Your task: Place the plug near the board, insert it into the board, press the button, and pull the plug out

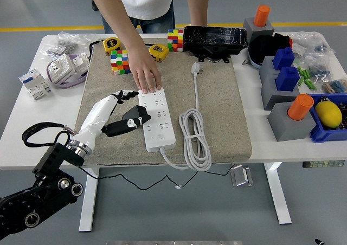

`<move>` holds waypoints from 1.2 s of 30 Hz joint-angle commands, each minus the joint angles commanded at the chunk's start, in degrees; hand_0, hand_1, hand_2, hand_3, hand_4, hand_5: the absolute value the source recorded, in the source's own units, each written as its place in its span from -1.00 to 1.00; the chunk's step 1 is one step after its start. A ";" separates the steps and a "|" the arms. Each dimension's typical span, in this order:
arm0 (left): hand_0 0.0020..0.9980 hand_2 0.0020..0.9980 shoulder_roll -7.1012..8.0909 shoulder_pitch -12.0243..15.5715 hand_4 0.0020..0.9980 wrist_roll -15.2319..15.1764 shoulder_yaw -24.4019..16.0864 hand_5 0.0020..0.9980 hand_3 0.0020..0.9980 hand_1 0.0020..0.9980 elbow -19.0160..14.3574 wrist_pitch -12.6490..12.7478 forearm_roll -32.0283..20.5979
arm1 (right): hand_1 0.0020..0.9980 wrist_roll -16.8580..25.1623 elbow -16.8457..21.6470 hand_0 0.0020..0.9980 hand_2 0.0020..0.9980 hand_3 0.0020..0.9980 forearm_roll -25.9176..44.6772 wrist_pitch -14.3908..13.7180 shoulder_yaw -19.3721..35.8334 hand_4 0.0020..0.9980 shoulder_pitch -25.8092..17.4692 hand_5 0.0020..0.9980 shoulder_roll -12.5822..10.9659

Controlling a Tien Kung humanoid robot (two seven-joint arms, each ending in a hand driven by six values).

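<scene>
Left hand (116,115) is open by the plug (130,121) at the strip's (156,120) left edge; person's hand (145,76) pins the far end. Risk: tilted plug misses the holes, jams.

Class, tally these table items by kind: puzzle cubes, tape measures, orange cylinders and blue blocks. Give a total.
Puzzle cubes: 2
Tape measures: 2
Orange cylinders: 2
Blue blocks: 2
Total: 8
</scene>
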 joint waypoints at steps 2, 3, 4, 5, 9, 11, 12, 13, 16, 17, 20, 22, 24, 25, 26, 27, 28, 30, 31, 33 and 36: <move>0.47 0.55 0.20 0.29 0.92 0.54 1.00 0.48 0.52 0.56 -0.07 -0.19 0.20 | 0.30 0.00 -0.01 0.23 0.33 0.12 0.03 0.00 -0.09 0.91 0.04 0.01 0.04; 0.47 0.55 0.22 0.35 0.92 0.75 1.31 0.48 0.52 0.56 0.02 -0.27 0.32 | 0.30 0.02 0.01 0.23 0.33 0.12 0.06 0.00 -0.16 0.91 0.04 0.01 0.04; 0.47 0.55 0.25 0.36 0.92 0.82 1.46 0.48 0.52 0.56 0.07 -0.26 0.36 | 0.30 0.02 0.02 0.23 0.33 0.12 0.05 0.01 -0.22 0.91 0.09 0.01 0.03; 0.47 0.55 0.30 0.35 0.92 0.92 1.68 0.48 0.52 0.56 0.14 -0.18 0.53 | 0.30 0.02 0.08 0.23 0.33 0.12 0.04 0.01 -0.30 0.91 0.19 0.01 0.00; 0.46 0.54 0.53 0.21 0.88 1.88 2.19 0.50 0.52 0.55 0.12 -0.23 1.48 | 0.29 0.03 0.20 0.23 0.33 0.12 0.00 0.00 -0.23 0.91 0.24 0.01 -0.06; 0.46 0.54 0.58 0.08 0.88 2.11 2.37 0.50 0.52 0.55 0.23 -0.26 1.38 | 0.29 0.02 0.21 0.23 0.33 0.12 -0.01 -0.01 -0.21 0.91 0.25 0.01 -0.10; 0.46 0.54 0.58 0.04 0.85 2.36 2.48 0.50 0.52 0.55 0.36 -0.25 1.62 | 0.29 0.00 0.19 0.23 0.33 0.12 -0.03 0.00 -0.23 0.91 0.24 0.01 -0.13; 0.46 0.54 0.57 0.01 0.85 2.38 2.57 0.50 0.52 0.55 0.46 -0.15 1.55 | 0.29 0.00 0.20 0.23 0.33 0.12 -0.02 0.00 -0.23 0.91 0.23 0.01 -0.15; 0.46 0.54 0.48 -0.04 0.85 2.48 2.74 0.50 0.52 0.55 0.82 -0.13 1.52 | 0.29 -0.01 0.17 0.23 0.33 0.12 0.00 0.02 -0.39 0.91 0.19 0.01 -0.20; 0.46 0.54 0.42 -0.05 0.85 2.57 2.78 0.50 0.52 0.55 1.00 -0.14 1.60 | 0.29 -0.01 0.15 0.23 0.33 0.12 0.00 0.02 -0.44 0.91 0.18 0.01 -0.21; 0.47 0.55 0.33 -0.17 0.85 2.83 2.99 0.50 0.52 0.56 1.38 -0.18 1.58 | 0.29 -0.01 0.19 0.23 0.33 0.12 0.01 0.03 -0.56 0.91 0.14 0.01 -0.21; 0.47 0.55 0.32 -0.28 0.85 2.98 3.17 0.50 0.52 0.56 1.51 -0.26 1.48 | 0.29 0.00 0.21 0.23 0.33 0.12 0.02 0.04 -0.60 0.91 0.12 0.01 -0.21; 0.47 0.55 0.25 -0.42 0.85 3.12 3.47 0.50 0.52 0.56 1.61 -0.35 1.34 | 0.29 0.00 0.23 0.23 0.33 0.12 0.02 0.04 -0.58 0.91 0.06 0.01 -0.22; 0.46 0.54 0.23 -0.50 0.84 3.13 3.54 0.49 0.52 0.55 1.61 -0.36 1.25 | 0.29 0.01 0.23 0.23 0.33 0.12 0.02 0.04 -0.57 0.91 0.06 0.00 -0.22; 0.46 0.54 0.21 -0.57 0.84 3.13 3.58 0.49 0.52 0.55 1.62 -0.36 1.21 | 0.29 0.02 0.24 0.23 0.33 0.12 0.02 0.03 -0.57 0.91 0.06 0.00 -0.23; 0.46 0.54 0.08 -0.78 0.84 3.12 3.62 0.49 0.52 0.55 1.68 -0.38 1.26 | 0.29 0.01 0.24 0.23 0.33 0.12 0.00 0.04 -0.53 0.91 0.11 0.00 -0.25; 0.46 0.54 0.01 -0.93 0.84 3.11 3.66 0.49 0.52 0.55 1.65 -0.40 1.23 | 0.29 0.01 0.23 0.23 0.33 0.12 -0.01 0.03 -0.44 0.91 0.12 0.00 -0.22; 0.46 0.54 -0.10 -1.16 0.84 3.05 3.73 0.49 0.52 0.55 1.51 -0.40 1.30 | 0.29 0.02 0.25 0.23 0.33 0.12 -0.01 0.03 -0.32 0.91 0.10 0.00 -0.19; 0.46 0.54 -0.19 -1.36 0.84 3.03 3.79 0.50 0.52 0.55 1.40 -0.42 1.31 | 0.29 0.01 0.24 0.23 0.33 0.12 -0.03 0.04 -0.26 0.91 0.09 0.01 -0.19; 0.46 0.54 -0.34 -1.68 0.84 3.03 3.90 0.50 0.52 0.55 1.34 -0.44 1.38 | 0.29 0.01 0.22 0.23 0.33 0.12 -0.01 0.02 -0.15 0.91 0.08 0.01 -0.17; 0.46 0.53 -0.74 -2.38 0.83 3.17 4.16 0.49 0.52 0.54 1.62 -0.72 1.46 | 0.29 0.01 0.24 0.23 0.33 0.12 -0.04 0.02 -0.04 0.91 0.07 0.01 -0.17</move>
